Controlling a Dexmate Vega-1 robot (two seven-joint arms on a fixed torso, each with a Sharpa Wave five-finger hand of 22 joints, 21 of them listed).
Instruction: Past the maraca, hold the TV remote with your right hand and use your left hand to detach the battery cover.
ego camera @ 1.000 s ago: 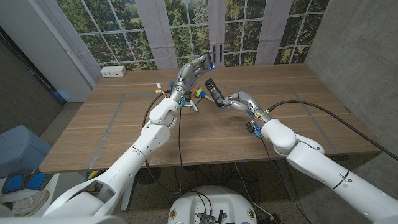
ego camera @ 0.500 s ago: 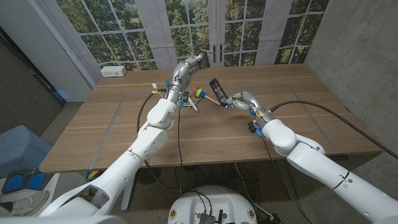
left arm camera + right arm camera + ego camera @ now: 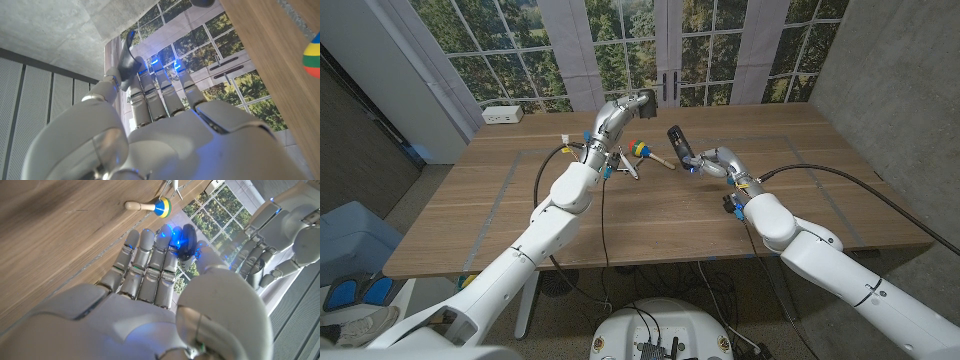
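The right robot hand (image 3: 712, 160) grips the TV remote (image 3: 678, 142) by its lower end and holds it tilted above the bench (image 3: 620, 215), toward the far edge near the middle. The left robot hand (image 3: 638, 104) is raised above the far edge with its fingers (image 3: 159, 97) nearly straight and side by side, holding a small dark piece. The maraca (image 3: 648, 152) lies on the bench between the two arms, below the left robot hand.

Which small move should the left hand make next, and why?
Probably bring the left hand across to the remote. The right hand holds the remote above the table, past the maraca, while the left hand is raised, apart from it, holding a small dark piece.
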